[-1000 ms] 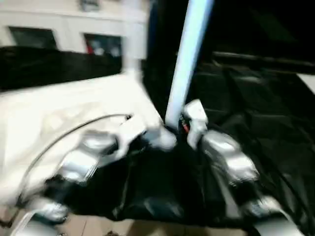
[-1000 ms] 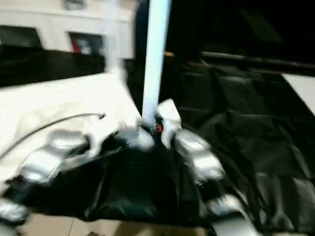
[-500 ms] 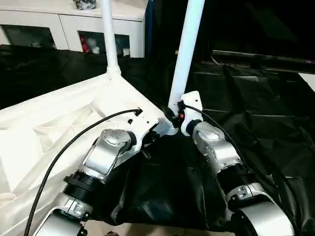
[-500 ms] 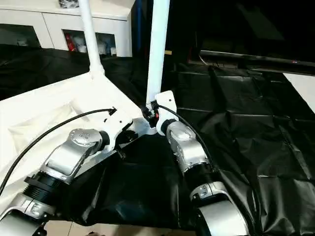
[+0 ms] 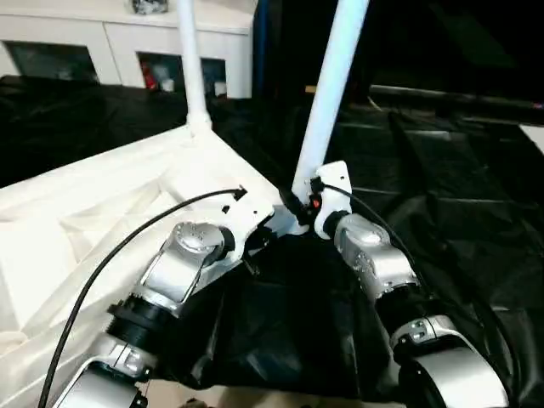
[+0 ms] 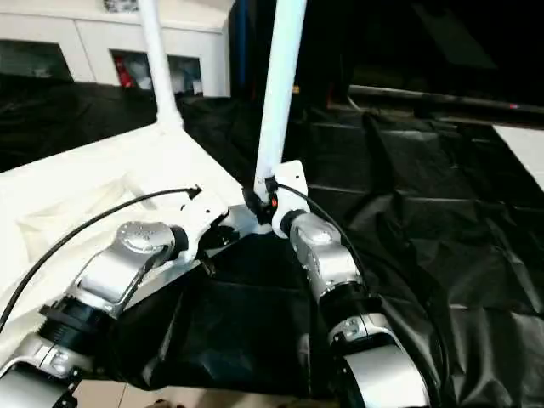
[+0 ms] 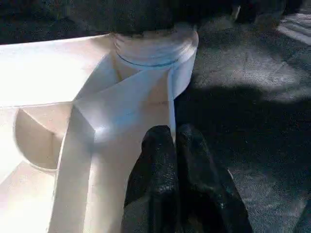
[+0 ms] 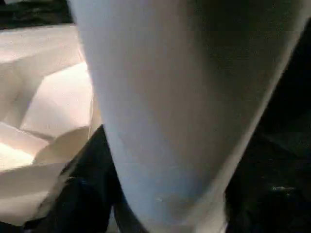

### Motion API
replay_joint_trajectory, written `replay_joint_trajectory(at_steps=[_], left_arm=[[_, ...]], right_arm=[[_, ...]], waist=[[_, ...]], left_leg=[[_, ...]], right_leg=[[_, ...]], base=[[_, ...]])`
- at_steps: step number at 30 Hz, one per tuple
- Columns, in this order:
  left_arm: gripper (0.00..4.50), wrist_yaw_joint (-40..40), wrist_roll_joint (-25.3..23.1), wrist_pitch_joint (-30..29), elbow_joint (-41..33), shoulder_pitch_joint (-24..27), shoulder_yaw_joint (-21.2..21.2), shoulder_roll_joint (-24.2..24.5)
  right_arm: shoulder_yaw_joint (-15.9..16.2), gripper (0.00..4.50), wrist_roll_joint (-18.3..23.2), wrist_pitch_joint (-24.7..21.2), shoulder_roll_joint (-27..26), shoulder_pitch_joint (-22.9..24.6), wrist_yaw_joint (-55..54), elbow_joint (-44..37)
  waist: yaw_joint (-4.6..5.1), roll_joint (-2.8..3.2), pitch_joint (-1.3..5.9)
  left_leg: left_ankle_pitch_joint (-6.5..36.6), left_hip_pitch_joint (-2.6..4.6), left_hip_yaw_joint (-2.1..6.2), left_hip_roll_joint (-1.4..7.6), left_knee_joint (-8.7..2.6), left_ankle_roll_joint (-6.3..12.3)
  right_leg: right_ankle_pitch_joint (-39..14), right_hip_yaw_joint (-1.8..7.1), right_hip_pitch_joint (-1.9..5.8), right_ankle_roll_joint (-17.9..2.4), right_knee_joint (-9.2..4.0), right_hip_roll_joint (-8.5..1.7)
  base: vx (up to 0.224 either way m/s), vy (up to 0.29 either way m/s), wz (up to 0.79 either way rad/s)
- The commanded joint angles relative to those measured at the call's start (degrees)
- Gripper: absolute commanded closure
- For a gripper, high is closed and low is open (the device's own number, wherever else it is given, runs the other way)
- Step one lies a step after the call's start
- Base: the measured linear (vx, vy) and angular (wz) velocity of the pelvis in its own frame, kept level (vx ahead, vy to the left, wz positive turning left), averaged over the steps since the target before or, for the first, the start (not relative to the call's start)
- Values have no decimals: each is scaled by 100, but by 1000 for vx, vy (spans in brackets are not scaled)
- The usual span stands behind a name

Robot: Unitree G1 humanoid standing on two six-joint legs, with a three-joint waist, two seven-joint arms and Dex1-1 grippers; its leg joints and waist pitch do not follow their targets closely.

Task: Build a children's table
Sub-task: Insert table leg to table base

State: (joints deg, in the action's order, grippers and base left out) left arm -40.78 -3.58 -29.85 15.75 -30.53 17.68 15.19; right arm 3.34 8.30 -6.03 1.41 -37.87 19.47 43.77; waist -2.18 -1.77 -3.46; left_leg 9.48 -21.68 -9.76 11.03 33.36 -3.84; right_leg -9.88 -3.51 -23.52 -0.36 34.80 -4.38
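The white tabletop (image 5: 76,212) lies upside down on a black sheet, ribbed underside up. One white leg (image 5: 191,68) stands in its far corner. A second leg (image 5: 327,102) rises from the near corner socket (image 7: 155,48), leaning slightly right. My right gripper (image 5: 299,202) is shut on the base of this leg, which looms close in the right wrist view (image 8: 170,97). My left gripper (image 7: 176,133) is shut on the tabletop's rim just short of that socket.
A black sheet (image 5: 442,187) covers the floor to the right and behind. White cabinets (image 5: 110,42) stand at the back left. A black cable (image 5: 127,238) arcs over my left forearm. Bare light floor shows at the near edge (image 5: 255,399).
The head view blurred and shifted a second ago and has since steadied. The near leg's top has tipped a little to the right. Both grippers stay at the near corner.
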Motion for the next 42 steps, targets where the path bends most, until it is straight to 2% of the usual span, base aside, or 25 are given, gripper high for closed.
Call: replay_joint_trajectory(at_steps=[1, 2, 4, 5, 6, 7, 9, 13, 16, 17, 19, 22, 33, 34, 35, 38, 42], left_arm=[[450, -215, 141, 331, -392, -209, 13, 38], [450, -348, 163, 425, -390, -181, 19, 125], [450, -516, 217, 493, -408, -138, 19, 220], [450, -596, 239, 526, -421, -114, 17, 266], [450, -663, 261, 544, -426, -94, 10, 307], [450, -737, 281, 586, -434, -73, 12, 350], [450, -840, 310, 633, -443, -49, 15, 409], [450, -1390, 482, 921, -458, 31, 78, 677], [450, -1604, 542, 1056, -441, 55, 108, 769], [450, -1678, 563, 1083, -432, 63, 114, 792], [450, -1800, 596, 1190, -433, 84, 131, 826], [450, -2168, 674, 1469, -463, 148, 209, 955], [450, -2568, 589, 1854, -397, 163, 404, 1103], [450, -2579, 577, 1880, -382, 163, 411, 1109], [450, -2589, 570, 1899, -372, 163, 415, 1112], [450, -2618, 551, 1983, -315, 163, 428, 1132], [450, -2618, 538, 1999, -278, 149, 432, 1130]], right_arm=[[-20, 112, -57, -135, 105, 121, 106, 92], [-19, 103, -37, -144, 179, 145, 289, -90], [20, 89, -13, -202, 294, 198, 486, -357], [64, 68, -3, -253, 370, 243, 621, -522], [107, 68, -8, -301, 447, 284, 726, -671], [144, 52, -13, -358, 526, 329, 817, -817], [207, 52, 5, -437, 648, 396, 1024, -1021], [589, 52, 40, -694, 1320, 765, 2142, -1935], [765, 52, -3, -680, 1578, 909, 2552, -2178], [819, 52, -29, -691, 1650, 943, 2644, -2232], [890, 52, -73, -641, 1728, 979, 2757, -2270], [1021, 52, -153, -645, 1880, 1032, 2973, -2401], [1274, 52, -207, -697, 2138, 1121, 3482, -2655], [1281, 52, -214, -702, 2148, 1132, 3510, -2671], [1284, 78, -219, -704, 2153, 1137, 3520, -2679], [1283, 89, -184, -737, 2167, 1149, 3592, -2716], [1273, 128, -142, -739, 2154, 1141, 3632, -2690]], waist=[[-16, 130, 403], [-36, 131, 430], [-63, 165, 432], [-85, 155, 419], [-95, 165, 428], [-98, 161, 424], [-131, 169, 410], [-156, 168, 394], [-160, 152, 392], [-175, 149, 393], [-171, 147, 390], [-182, 142, 385], [-257, 133, 397], [-260, 127, 406], [-262, 128, 409], [-266, 121, 411], [-268, 121, 409]], left_leg=[[1762, 97, 40, 187, -424, -144], [1456, 71, 31, 184, -396, -75], [1142, 61, 8, 182, -365, 25], [1107, 48, 7, 178, -367, 73], [1079, 54, 5, 180, -358, 73], [1063, 57, 4, 179, -360, 84], [1093, 61, -1, 181, -357, 86], [1255, 69, 5, 190, -367, 64], [1258, 58, 6, 187, -361, 77], [1274, 76, -1, 185, -352, 78], [1282, 59, 7, 183, -355, 73], [1330, 73, 4, 191, -353, 73], [1284, 91, 8, 205, -350, 30], [1210, 82, 6, 200, -339, 52], [1154, 77, 5, 197, -334, 66], [1153, 77, 5, 195, -328, 85], [1155, 80, 3, 197, -324, 86]], right_leg=[[-1187, 260, 252, -1185, -429, -320], [-782, 256, 289, -1285, -376, -317], [-326, 256, 290, -1397, -327, -303], [-290, 247, 310, -1403, -328, -297], [-275, 250, 314, -1407, -318, -307], [-273, 247, 315, -1411, -318, -297], [-424, 253, 316, -1383, -327, -311], [-669, 257, 316, -1291, -348, -308], [-765, 258, 317, -1288, -358, -318], [-848, 257, 305, -1286, -371, -319], [-955, 254, 311, -1279, -372, -322], [-1087, 260, 293, -1248, -386, -320], [-1044, 257, 290, -1239, -353, -324], [-919, 258, 300, -1257, -336, -320], [-852, 257, 305, -1272, -328, -323], [-880, 255, 308, -1276, -329, -324], [-912, 255, 305, -1282, -328, -326]], base=[[0, 0, 0], [0, 0, 0], [0, 0, 0], [0, 0, 0], [0, 0, 0], [0, 0, 0], [0, 0, 0], [0, 0, 0], [0, 0, 0], [0, 0, 0], [0, 0, 0], [0, 0, 0], [0, 0, 0], [0, 0, 0], [0, 0, 0], [0, 0, 0], [0, 0, 0]])
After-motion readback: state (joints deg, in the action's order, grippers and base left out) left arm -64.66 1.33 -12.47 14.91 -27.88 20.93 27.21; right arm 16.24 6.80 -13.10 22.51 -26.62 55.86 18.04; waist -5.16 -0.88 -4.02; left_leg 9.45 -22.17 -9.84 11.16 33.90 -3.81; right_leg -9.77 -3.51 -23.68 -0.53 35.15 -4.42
